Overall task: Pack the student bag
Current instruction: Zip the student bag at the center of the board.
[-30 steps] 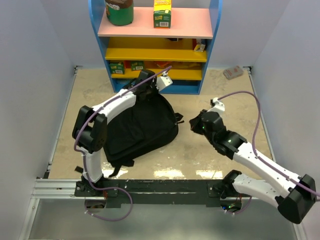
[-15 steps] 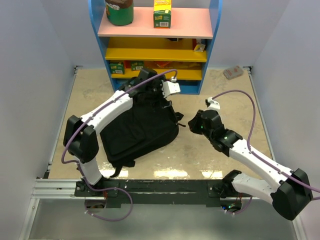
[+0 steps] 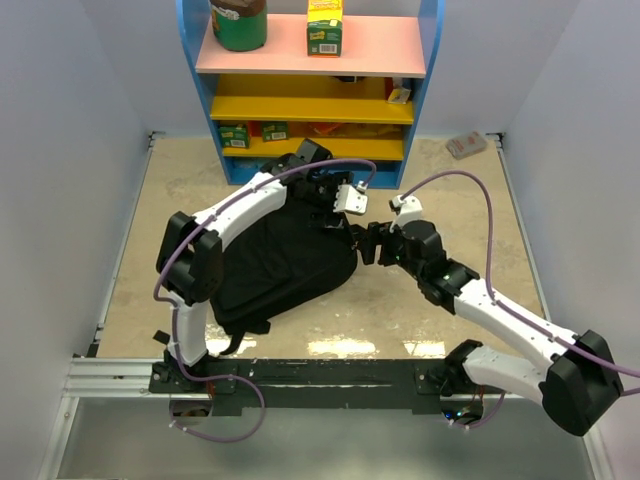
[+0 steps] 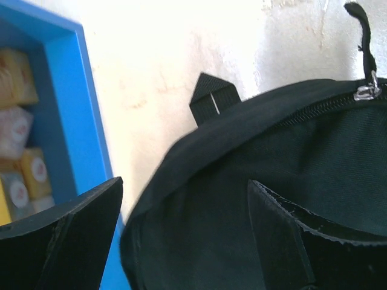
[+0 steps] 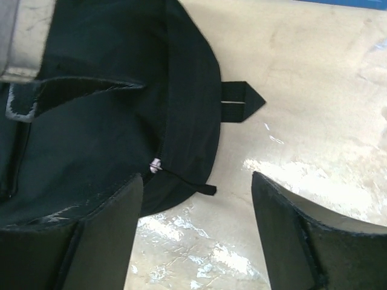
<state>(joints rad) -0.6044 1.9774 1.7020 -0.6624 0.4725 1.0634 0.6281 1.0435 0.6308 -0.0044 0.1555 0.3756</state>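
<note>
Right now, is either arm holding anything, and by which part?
Nothing is held: the left end effector and the right end effector both stand open over the student bag.

**Matt cloth on a glossy tabletop**

The student bag (image 3: 280, 265) under me is black woven cloth, matt and faintly grainy, with a ribbed webbing tab (image 5: 242, 101) at its edge. Its zipper (image 4: 326, 109) has dull dark teeth and a small shiny metal pull (image 4: 364, 92). The tabletop (image 3: 470, 200) looks like pale marbled stone, polished enough to throw glare. The fingers (image 4: 284, 241) of my left hand (image 4: 181, 193) are matt black plastic with a toothed rim. Those of my right hand (image 5: 196, 184) show pale scuffs. My right arm's shell (image 3: 510, 325) is smooth white plastic. The shelf frame (image 4: 66, 109) is smooth and blue.
</note>
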